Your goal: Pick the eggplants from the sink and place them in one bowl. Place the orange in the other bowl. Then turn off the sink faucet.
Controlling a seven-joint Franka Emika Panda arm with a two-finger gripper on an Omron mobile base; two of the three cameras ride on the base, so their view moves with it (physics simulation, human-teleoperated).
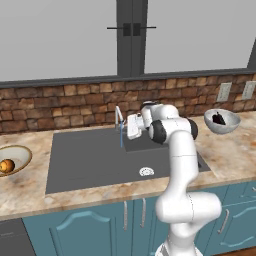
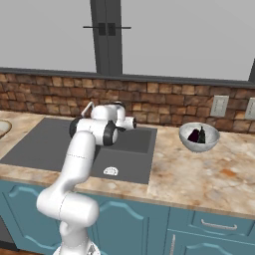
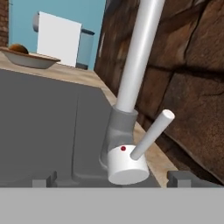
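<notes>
The sink faucet [image 3: 134, 61] rises close in front of the hand, and its lever handle [image 3: 153, 133] sticks up to the right from a white base marked with a red dot. My gripper [image 3: 113, 179] is open, with one fingertip on each side of that base and not touching it. From the left base view, a thin blue stream [image 1: 121, 137] falls from the faucet [image 1: 119, 116] into the sink [image 1: 90, 160]. The orange [image 1: 6, 165] lies in the tan-rimmed bowl [image 1: 22, 152] on the left. Dark eggplants [image 2: 198, 135] sit in the speckled bowl [image 2: 187, 142] on the right.
A brick wall runs right behind the faucet, with two outlets [image 1: 223, 92] to the right. The drain [image 1: 146, 171] sits near the sink's front edge. A marble counter [image 2: 209, 174] surrounds the sink. A white box [image 3: 59, 39] stands beyond the orange's bowl [image 3: 30, 61].
</notes>
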